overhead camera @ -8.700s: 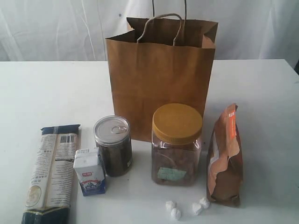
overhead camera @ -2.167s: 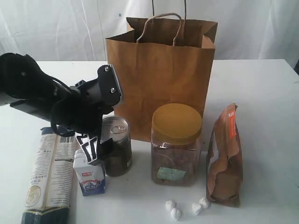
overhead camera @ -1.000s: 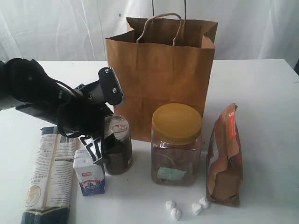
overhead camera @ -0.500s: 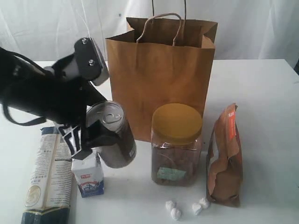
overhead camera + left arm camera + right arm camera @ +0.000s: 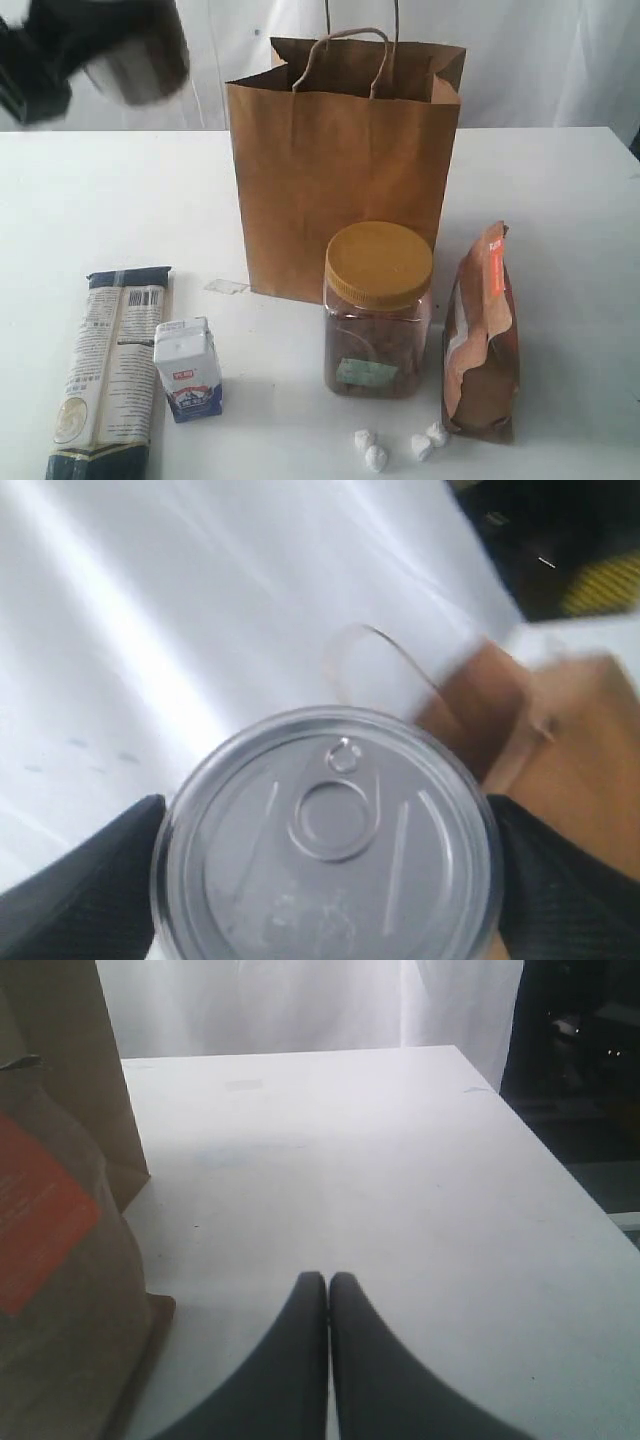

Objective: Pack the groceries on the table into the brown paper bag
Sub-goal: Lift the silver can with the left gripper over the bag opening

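Note:
My left gripper is shut on the pull-tab can, with a black finger on either side of it. In the exterior view that gripper is a dark blur high at the top left, above the table, with the can smeared in it. The brown paper bag stands open at the middle back. In front lie the pasta packet, white carton, yellow-lidded jar, brown-orange pouch and white wrapped pieces. My right gripper is shut and empty, beside the pouch.
A small paper scrap lies at the bag's left foot. White curtain hangs behind the table. The table's right edge drops off to a dark floor. In the left wrist view, the bag and its handle are blurred beyond the can.
My left gripper has risen fast with the can, from beside the carton up to the top left corner. The spot where the can stood is bare. Right arm has come down and shifted sideways.

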You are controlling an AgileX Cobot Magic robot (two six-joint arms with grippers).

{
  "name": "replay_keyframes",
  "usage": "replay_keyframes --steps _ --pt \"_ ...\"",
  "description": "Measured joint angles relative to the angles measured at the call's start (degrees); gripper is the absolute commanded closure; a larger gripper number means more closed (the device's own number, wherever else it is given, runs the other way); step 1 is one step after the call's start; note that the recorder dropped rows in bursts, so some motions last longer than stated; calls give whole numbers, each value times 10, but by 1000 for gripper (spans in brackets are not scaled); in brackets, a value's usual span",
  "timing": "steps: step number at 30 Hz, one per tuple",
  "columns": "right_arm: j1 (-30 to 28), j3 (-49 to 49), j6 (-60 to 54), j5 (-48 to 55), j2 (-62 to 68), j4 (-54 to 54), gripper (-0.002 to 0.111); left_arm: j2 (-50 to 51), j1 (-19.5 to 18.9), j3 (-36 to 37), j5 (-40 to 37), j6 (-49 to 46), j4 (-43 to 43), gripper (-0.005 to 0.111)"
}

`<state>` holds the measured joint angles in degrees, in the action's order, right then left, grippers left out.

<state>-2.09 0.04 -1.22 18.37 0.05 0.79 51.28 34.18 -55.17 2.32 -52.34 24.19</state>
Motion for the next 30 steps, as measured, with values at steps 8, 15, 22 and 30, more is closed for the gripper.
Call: replay_keyframes --steps 8,15,22,30 --pt "0 0 0 0 0 0 108 101 -1 -6 229 378 -206 107" --pt "0 0 0 0 0 0 108 285 -1 -187 285 488 -315 107" --pt "0 0 0 0 0 0 108 400 -1 -288 299 690 -466 107" --pt "0 0 5 0 0 0 108 463 12 -299 329 718 -564 107"
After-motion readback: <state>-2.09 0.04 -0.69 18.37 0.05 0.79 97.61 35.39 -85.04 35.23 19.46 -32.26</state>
